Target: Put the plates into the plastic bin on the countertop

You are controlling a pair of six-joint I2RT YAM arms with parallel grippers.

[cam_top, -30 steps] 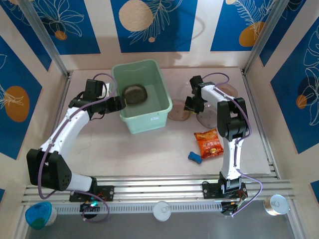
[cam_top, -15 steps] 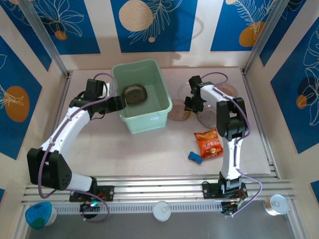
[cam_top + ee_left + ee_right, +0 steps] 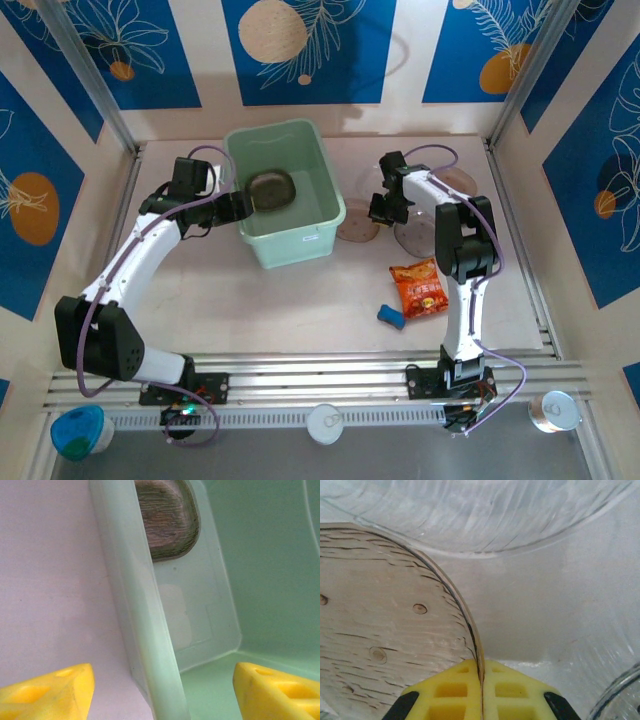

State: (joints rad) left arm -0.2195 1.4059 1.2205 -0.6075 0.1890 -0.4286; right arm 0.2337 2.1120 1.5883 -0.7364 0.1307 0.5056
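Note:
The mint-green plastic bin [image 3: 310,232] stands on the countertop [image 3: 300,300] with one smoky-brown plate [image 3: 270,187] lying inside. My left gripper [image 3: 238,207] is open, its yellow fingers [image 3: 55,690] astride the bin's left wall [image 3: 150,630], with the plate [image 3: 167,520] beyond. To the bin's right, my right gripper [image 3: 378,210] is shut on the rim of a brown translucent plate [image 3: 357,227]. In the right wrist view its pads [image 3: 455,690] pinch that plate's thin edge [image 3: 385,620]. Clear plates [image 3: 420,237] lie beside it; one [image 3: 480,515] lies just ahead.
An orange-red snack packet [image 3: 418,286] and a small blue object [image 3: 391,316] lie near the right arm's base side. Another brown plate [image 3: 457,182] sits by the right wall. Cream walls with blue panels close in the countertop on three sides.
My right gripper's jaws have closed onto the brown plate's rim. The left arm and the bin have not moved.

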